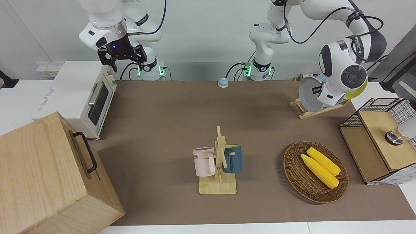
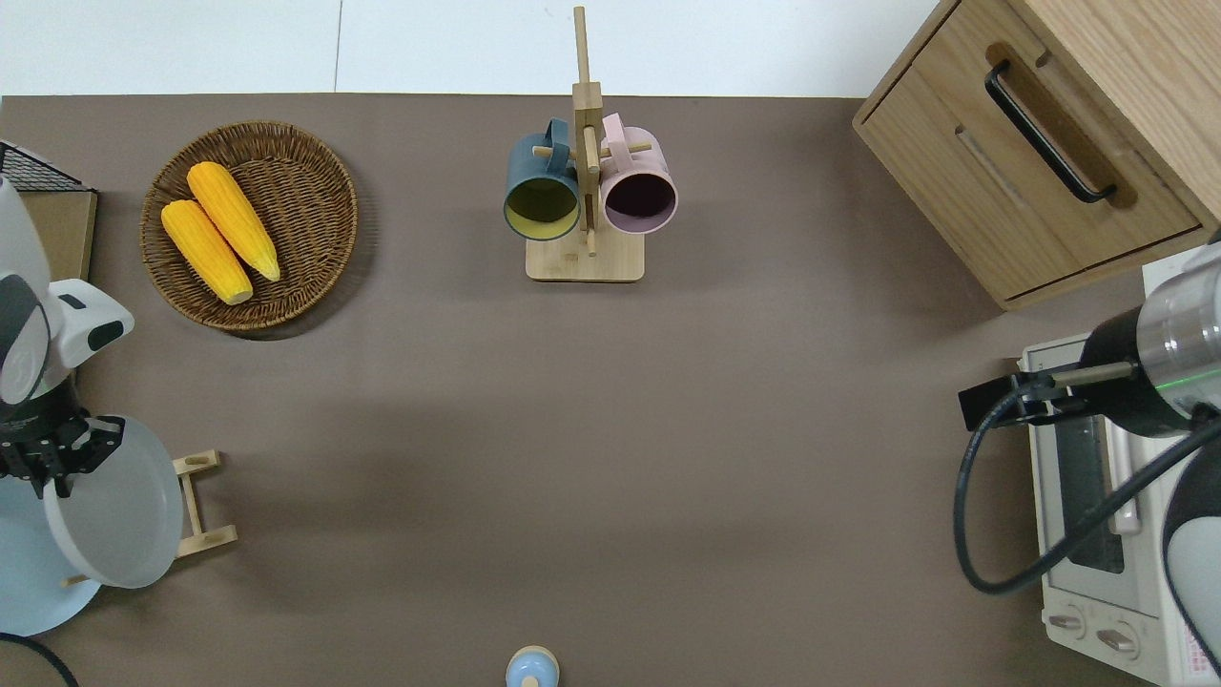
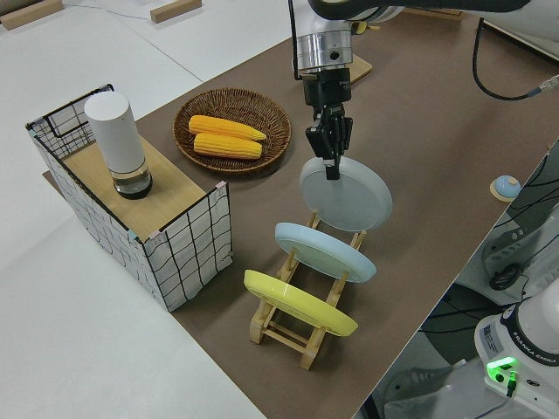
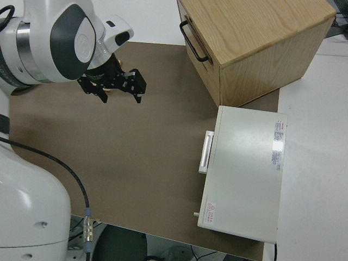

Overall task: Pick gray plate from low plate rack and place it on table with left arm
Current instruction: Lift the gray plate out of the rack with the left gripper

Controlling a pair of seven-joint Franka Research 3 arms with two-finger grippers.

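The left gripper (image 3: 330, 148) is clamped on the upper rim of the gray plate (image 3: 346, 193), its jaws narrow with the rim pinched between them, and the plate hangs tilted in the air, clear of the slats of the low plate rack (image 3: 301, 326), over the rack's end nearest the open mat. In the overhead view the plate (image 2: 114, 515) covers part of the rack (image 2: 196, 506) and overlaps the light blue plate (image 2: 24, 577), which sits in its slot with the yellow plate (image 3: 299, 303) next to it. So the lift-out step looks about done, and the carry to the table (image 2: 610, 429) is the step in hand. The next move calls for swinging the plate sideways toward the bare brown mat without clipping the rack's wooden pegs or the blue plate beside it, then levelling the plate and lowering it until its base is flat before the jaws let go. A rim pinch on a smooth plate could slip if the wrist turns fast. The wicker basket of corn (image 2: 250, 224) lies farther from the robots, well apart from the likely drop spot. The right gripper (image 1: 122, 55) is parked with its jaws spread wide and empty.
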